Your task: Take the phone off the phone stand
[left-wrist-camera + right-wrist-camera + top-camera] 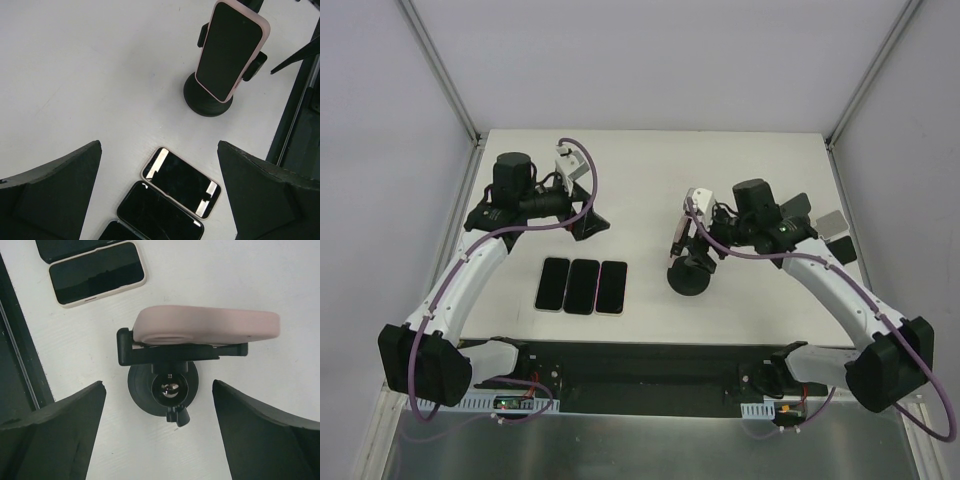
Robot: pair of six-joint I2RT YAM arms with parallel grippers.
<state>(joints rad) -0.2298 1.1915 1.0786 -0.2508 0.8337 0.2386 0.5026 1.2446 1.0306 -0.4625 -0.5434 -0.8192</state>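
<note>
On my right wrist camera the right gripper has its two dark fingers spread wide apart at the bottom corners of the view, and neither touches anything. Just beyond them, in the gap, sits the round black base of the phone stand. Its clamp arms grip the phone, which is in a pink case. The phone stands just past the fingertips, off to the right but clear of both. Further out in that view a cream-edged phone lies flat on the white table.

From the overhead camera I see that phone as the right-hand one in a row of three phones lying face up side by side, left of the stand and nearer the left arm.

The left gripper hangs above the far end of that row with its jaws fully apart and holding nothing. Its camera shows the phone upright in the stand, well apart from it.
</note>
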